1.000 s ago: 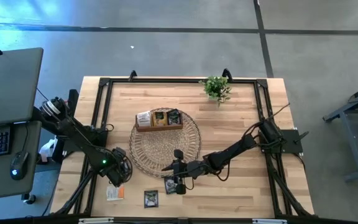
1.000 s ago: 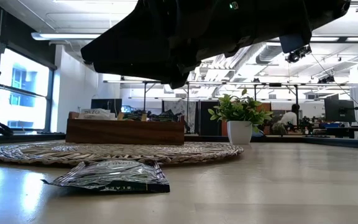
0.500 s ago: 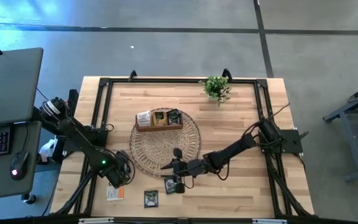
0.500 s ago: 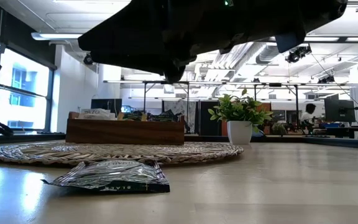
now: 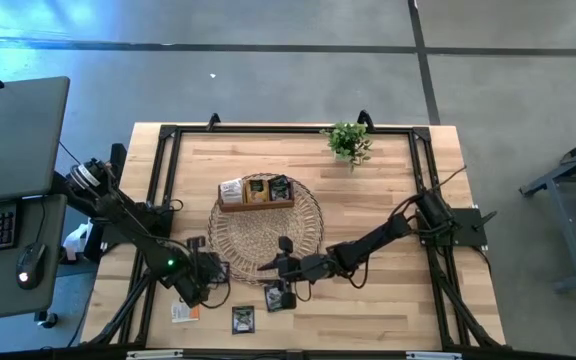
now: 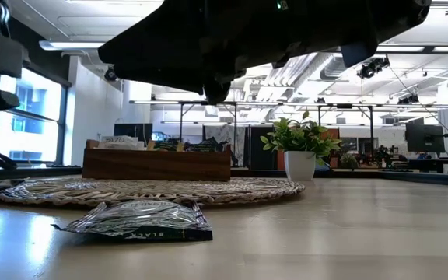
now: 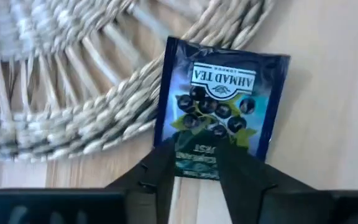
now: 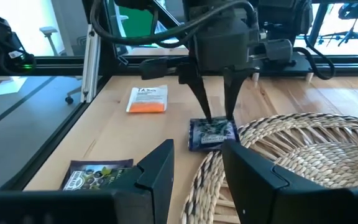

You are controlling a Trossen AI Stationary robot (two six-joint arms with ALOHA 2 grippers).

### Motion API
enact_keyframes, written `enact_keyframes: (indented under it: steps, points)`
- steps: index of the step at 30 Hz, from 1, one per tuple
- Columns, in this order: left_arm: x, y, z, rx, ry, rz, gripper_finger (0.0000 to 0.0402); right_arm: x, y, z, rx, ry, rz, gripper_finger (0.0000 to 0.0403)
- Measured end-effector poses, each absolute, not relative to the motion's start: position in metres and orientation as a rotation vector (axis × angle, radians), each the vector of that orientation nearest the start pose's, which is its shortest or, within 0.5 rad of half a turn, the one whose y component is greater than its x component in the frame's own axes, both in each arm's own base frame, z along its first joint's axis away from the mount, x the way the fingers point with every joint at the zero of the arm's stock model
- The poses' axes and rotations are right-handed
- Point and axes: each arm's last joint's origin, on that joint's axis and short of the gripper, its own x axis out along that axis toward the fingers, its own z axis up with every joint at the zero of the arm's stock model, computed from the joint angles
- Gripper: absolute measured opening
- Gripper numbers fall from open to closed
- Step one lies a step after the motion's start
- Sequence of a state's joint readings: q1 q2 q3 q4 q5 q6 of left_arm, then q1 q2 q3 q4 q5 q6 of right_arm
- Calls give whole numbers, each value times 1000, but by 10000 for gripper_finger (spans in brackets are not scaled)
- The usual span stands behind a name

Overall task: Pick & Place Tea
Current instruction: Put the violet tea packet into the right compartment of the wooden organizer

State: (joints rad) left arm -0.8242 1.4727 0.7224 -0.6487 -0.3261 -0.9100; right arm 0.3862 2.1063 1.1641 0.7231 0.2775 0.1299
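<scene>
While the dark tea packet (image 7: 219,106) lies flat, lettered end toward frame top, overlapping the woven mat (image 7: 61,81), we see the left gripper (image 7: 196,163) pointing down at a slight tilt, fingers straddling its lower edge.
</scene>
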Motion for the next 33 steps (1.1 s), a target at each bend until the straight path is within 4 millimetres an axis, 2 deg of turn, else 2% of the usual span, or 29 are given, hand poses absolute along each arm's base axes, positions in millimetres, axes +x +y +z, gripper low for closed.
enact_keyframes:
  steps: [3,8,12,18,26,33]
  points:
    - [166,-166,154,-23,1197,134,139,411,159,147,58,214,95,133]
    - [169,-169,161,-164,1178,201,178,411,159,147,58,214,95,133]
    - [167,-169,161,-218,1222,229,194,411,159,147,58,214,95,133]
    - [160,-162,156,-269,1269,364,198,411,159,147,83,215,93,133]
    - [157,-158,138,-240,1236,283,198,411,159,147,84,215,93,133]
    - [152,-152,126,-267,1202,290,195,411,159,147,84,215,93,133]
